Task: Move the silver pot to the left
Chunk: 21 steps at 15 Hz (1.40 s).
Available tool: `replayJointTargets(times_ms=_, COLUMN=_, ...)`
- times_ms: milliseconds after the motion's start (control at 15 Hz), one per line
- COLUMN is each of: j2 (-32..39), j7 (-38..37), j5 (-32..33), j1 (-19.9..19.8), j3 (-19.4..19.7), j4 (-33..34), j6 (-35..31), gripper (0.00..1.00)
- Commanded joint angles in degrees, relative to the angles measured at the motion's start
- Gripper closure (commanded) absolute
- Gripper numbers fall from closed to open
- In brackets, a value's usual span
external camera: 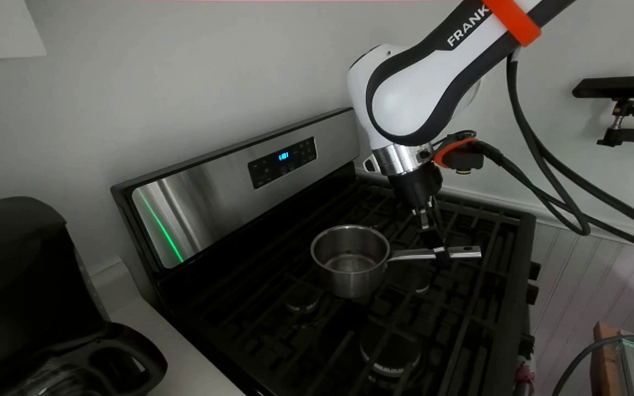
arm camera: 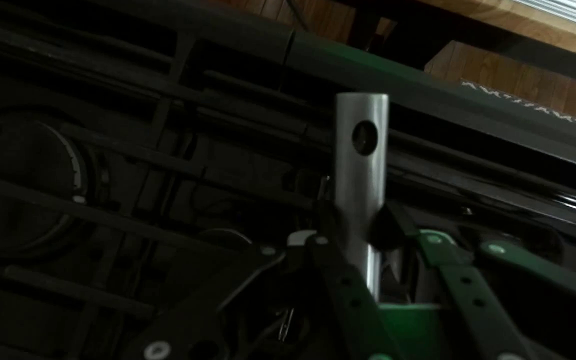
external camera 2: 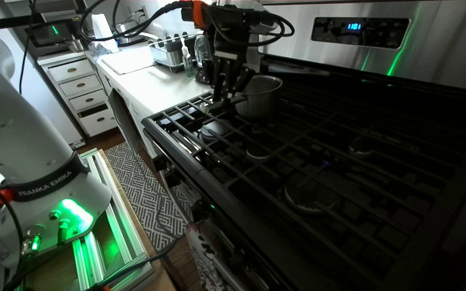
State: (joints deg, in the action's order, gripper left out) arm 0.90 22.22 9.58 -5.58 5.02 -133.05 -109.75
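The silver pot (external camera: 353, 280) is a shiny round saucepan, upright and empty inside, over the stove grates; it also shows in an exterior view (external camera 2: 262, 99). I cannot tell whether its base touches the grates. Its long handle, with a hole near the end, fills the middle of the wrist view (arm camera: 361, 175). My gripper (external camera: 441, 256) comes from above and is shut on the handle, one finger on each side, short of its free end. In the wrist view the fingertips (arm camera: 360, 224) press against the handle. The pot's body is out of sight in the wrist view.
The black stove grates (external camera 2: 233, 171) with several burners lie around the pot. The stove's steel back panel (external camera: 212, 203) rises behind. A black coffee maker (external camera: 14, 286) stands beside the stove. A white counter (external camera 2: 164, 87) with a dish rack (external camera 2: 172, 52) lies past the stove.
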Motion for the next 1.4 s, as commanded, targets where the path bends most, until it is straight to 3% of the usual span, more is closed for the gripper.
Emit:
replayJointTargets(times_ms=0, j2=1.89, j7=1.9, j5=-0.55, j1=0.84, j3=-0.83, j4=2.63, j6=-0.8, gripper=0.93)
replayJointTargets(times_ms=1333, j2=5.52, j7=2.19, j5=-1.8, j1=2.62, j3=-4.0, j4=7.01, j6=-1.44, gripper=0.93)
